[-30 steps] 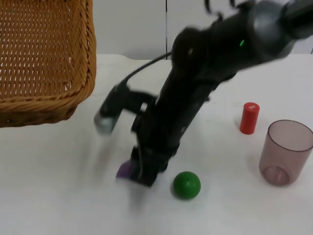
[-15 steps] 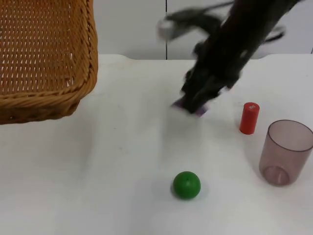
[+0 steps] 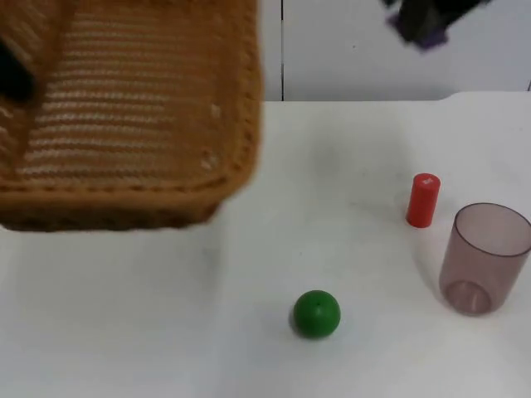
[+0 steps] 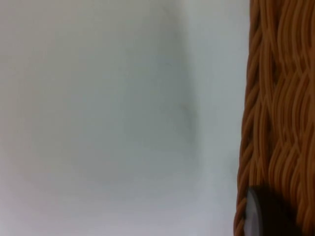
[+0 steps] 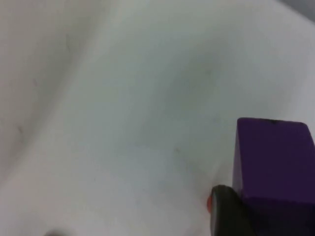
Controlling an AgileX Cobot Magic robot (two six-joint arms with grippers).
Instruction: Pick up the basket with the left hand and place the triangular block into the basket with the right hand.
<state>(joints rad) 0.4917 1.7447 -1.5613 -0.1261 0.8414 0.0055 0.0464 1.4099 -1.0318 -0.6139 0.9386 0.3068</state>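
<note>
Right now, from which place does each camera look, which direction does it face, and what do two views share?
Top view: fixed above, looking down and forward onto the white table; right end effector lifted high with the purple block.
Left wrist view: along the left end effector, onto the basket rim.
Right wrist view: along the right end effector, onto block and table.
Shared: basket in top and left wrist views; block in top and right wrist views.
</note>
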